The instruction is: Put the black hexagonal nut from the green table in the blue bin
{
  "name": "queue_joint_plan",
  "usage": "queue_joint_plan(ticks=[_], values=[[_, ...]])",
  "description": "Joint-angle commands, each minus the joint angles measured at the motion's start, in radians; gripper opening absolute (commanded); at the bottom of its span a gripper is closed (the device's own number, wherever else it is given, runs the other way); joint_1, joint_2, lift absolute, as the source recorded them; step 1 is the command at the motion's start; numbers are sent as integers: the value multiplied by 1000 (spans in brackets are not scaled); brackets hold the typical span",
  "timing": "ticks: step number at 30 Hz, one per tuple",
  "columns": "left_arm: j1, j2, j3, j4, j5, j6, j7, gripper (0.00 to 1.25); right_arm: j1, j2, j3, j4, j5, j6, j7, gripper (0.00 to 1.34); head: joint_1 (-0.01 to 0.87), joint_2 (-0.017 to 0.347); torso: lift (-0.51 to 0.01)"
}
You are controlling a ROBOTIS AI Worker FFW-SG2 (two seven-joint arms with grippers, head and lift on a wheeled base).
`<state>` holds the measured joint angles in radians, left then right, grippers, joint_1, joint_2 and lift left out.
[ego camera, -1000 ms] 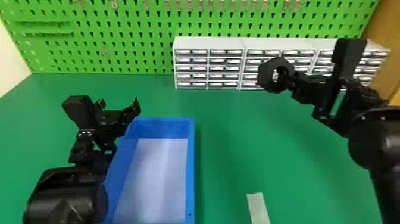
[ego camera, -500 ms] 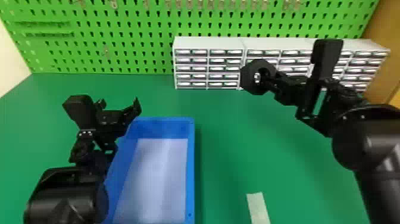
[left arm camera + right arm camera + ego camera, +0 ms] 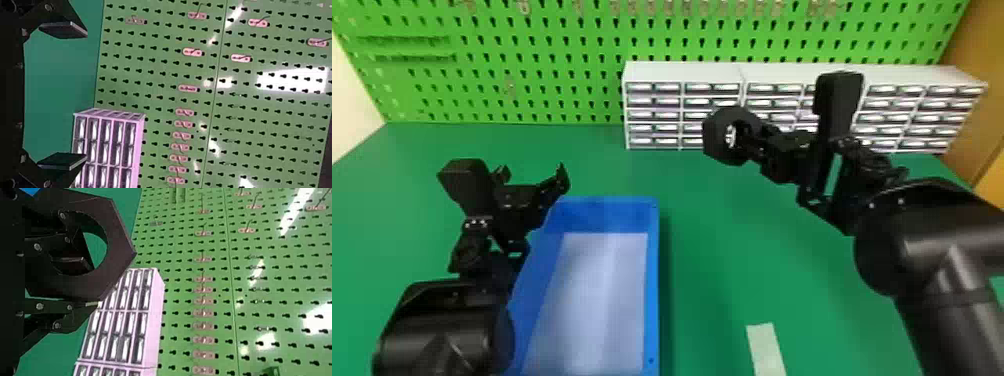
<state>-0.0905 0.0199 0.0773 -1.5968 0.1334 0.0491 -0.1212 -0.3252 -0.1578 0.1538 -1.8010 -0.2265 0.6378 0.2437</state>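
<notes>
R end effector (image 3: 755, 146) pinching blk hex nut (image 3: 714, 135) above green surface (image 3: 717, 215); L end effector (image 3: 533, 175) spread, nr blue rect. bin (image 3: 653, 280).

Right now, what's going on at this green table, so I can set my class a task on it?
A robot is moving a black nut into a blue bin, it seems. Its right gripper is shut on the nut, one finger through the hole, and holds it up off the green table, beyond the bin and to its right. The nut isn't in the bin yet. The left gripper, open, holds nothing near the bin's far left corner.
</notes>
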Motion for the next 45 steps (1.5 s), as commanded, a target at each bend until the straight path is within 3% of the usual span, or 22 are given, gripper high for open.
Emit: queue_joint_plan(ticks=[1, 7, 45], values=[[0, 0, 1, 0, 0, 0, 0, 1075, 0, 11, 21, 9, 18, -23, 11, 252, 686, 51, -97], [-1, 0, 1, 0, 0, 0, 0, 1074, 0, 37, 29, 19, 62, -27, 52, 245, 686, 51, -97], [-5, 0, 6, 0, 2, 0, 0, 1075, -75, 11, 248, 149, -48, 30, 114, 242, 686, 51, -97]])
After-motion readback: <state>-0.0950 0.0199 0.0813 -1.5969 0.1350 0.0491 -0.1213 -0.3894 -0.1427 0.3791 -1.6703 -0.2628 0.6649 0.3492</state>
